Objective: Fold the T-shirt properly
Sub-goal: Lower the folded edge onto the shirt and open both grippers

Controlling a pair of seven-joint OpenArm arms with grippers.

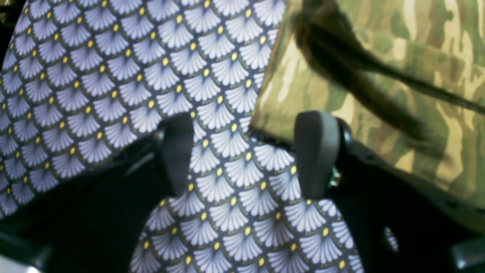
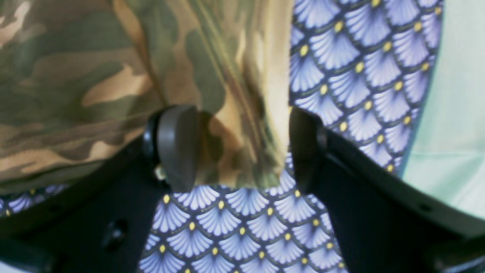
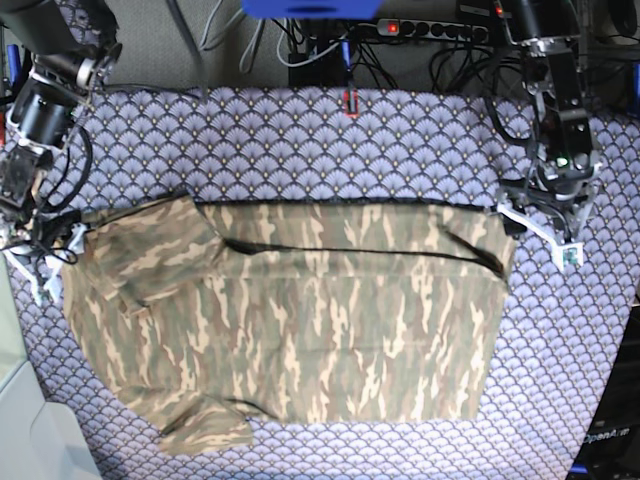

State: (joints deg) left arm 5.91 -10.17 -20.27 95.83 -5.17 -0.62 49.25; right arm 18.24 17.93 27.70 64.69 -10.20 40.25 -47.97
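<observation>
The camouflage T-shirt (image 3: 320,320) lies spread flat on the purple-grey fan-scale cloth (image 3: 330,140), collar end toward the base view's left, with a sleeve (image 3: 205,430) sticking out at the lower left. My left gripper (image 3: 535,225) is at the shirt's upper right corner. In its wrist view it (image 1: 246,151) is open and empty over the patterned cloth, with the shirt's edge (image 1: 398,76) just beyond. My right gripper (image 3: 45,265) is at the shirt's left edge. In its wrist view its open jaws (image 2: 240,149) straddle a bunched fold of the shirt (image 2: 242,113).
The patterned cloth (image 1: 113,76) covers most of the table. A power strip and cables (image 3: 430,35) lie behind the far edge. A pale surface (image 2: 454,113) lies past the cloth's left edge, also in the base view (image 3: 20,420). A dark box (image 3: 610,430) stands at the lower right.
</observation>
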